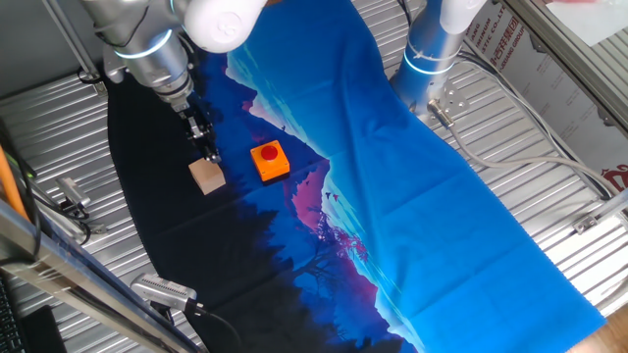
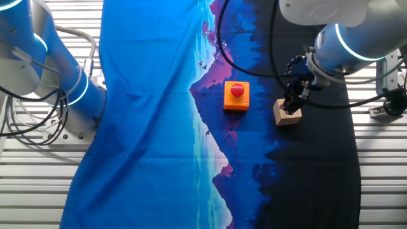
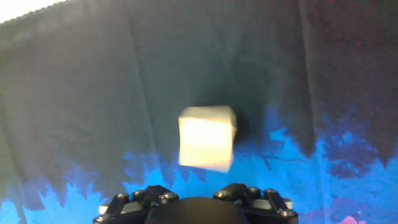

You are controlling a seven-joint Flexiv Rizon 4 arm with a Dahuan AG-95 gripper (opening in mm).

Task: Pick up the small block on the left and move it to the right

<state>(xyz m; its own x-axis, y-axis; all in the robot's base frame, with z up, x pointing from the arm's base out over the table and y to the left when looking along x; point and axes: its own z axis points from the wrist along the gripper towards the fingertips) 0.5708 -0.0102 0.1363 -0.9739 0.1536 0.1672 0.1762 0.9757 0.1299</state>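
In one fixed view, a table (image 1: 549, 186) of ribbed metal is draped with a cloth (image 1: 412, 167) that is black at one end and blue mountain print at the other. On the black part sits the block (image 1: 207, 176), a plain tan wooden cube. Just beside it stands an orange block (image 1: 270, 160) with a red round top. The gripper (image 1: 208, 152) hangs right above the cube, its tip well clear of the cube's top. It does not touch the cube.

In the other fixed view, the cube (image 2: 287, 113) lies on the black cloth, apart from the orange block (image 2: 236, 96). The gripper (image 2: 292, 105) is over the cube's top. The fingers are too dark and small to show whether the jaws are spread or closed.

In the hand view, the cube (image 3: 206, 137) is blurred and pale, centred ahead of the hand, on dark cloth near the blue print edge. The fingertips show at the bottom, and the jaws are fairly wide open.

The cube looks light, rigid and sturdy, with flat, bare wooden faces that should give fair grip. The best hold seems to be two opposite side faces, squarely, about mid-height. The soft cloth beneath may wrinkle or drag.
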